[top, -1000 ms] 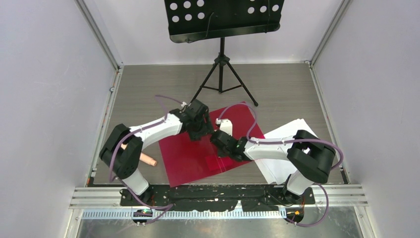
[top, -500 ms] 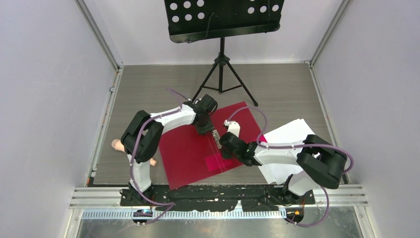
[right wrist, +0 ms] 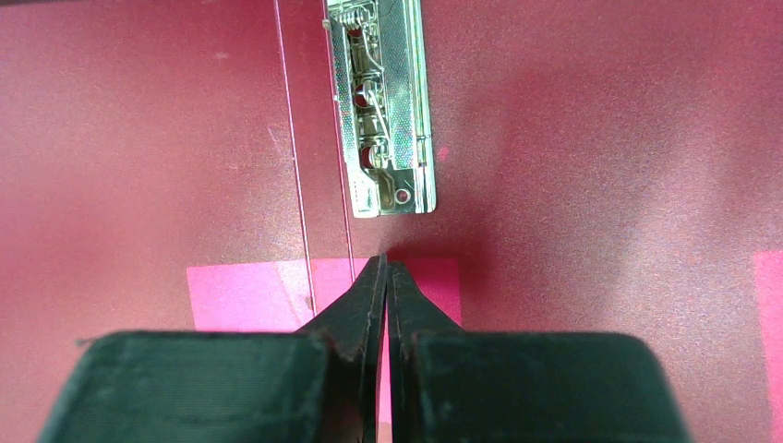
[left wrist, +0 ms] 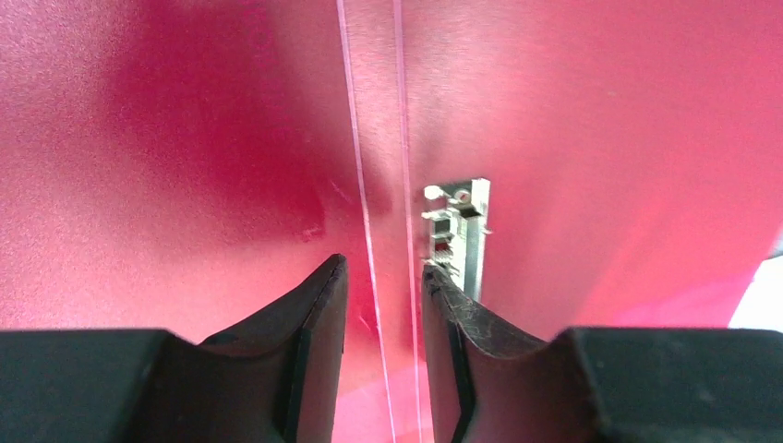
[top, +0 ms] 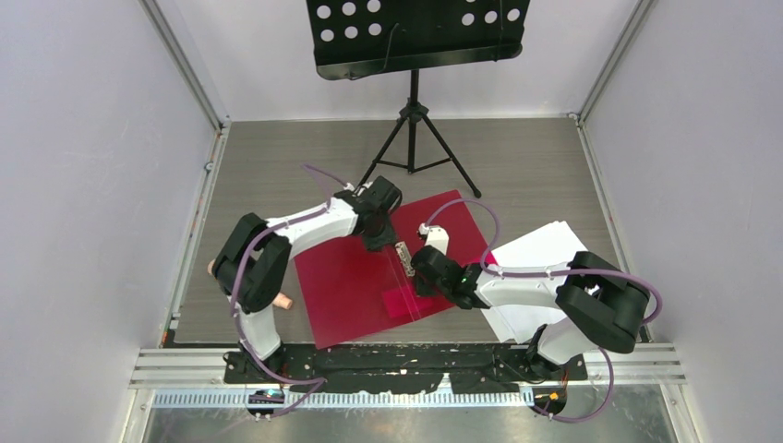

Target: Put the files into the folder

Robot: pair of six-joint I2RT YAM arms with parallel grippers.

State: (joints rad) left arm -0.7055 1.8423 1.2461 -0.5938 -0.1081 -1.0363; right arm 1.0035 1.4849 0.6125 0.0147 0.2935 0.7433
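Observation:
The crimson-red folder [top: 351, 286] lies open and flat on the table, its metal spring clip [top: 403, 254] beside the spine. The white files [top: 536, 251] lie to its right, partly under my right arm. My left gripper [top: 379, 242] hovers at the far end of the spine; in the left wrist view it [left wrist: 380, 277] is narrowly open and empty, straddling the crease, with the clip [left wrist: 457, 231] just right of it. My right gripper [top: 420, 269] is shut and empty over the pink patch [right wrist: 249, 295], just below the clip [right wrist: 381, 101].
A black music stand on a tripod [top: 413, 138] stands at the back, its legs near the folder's far corner. A small flesh-coloured object [top: 275, 297] lies left of the folder by the left arm. Enclosure walls close in on both sides.
My right gripper has drawn back a little toward the right, uncovering the metal clip. My left gripper shifted slightly farther along the spine and its elbow swung. The folder stays put.

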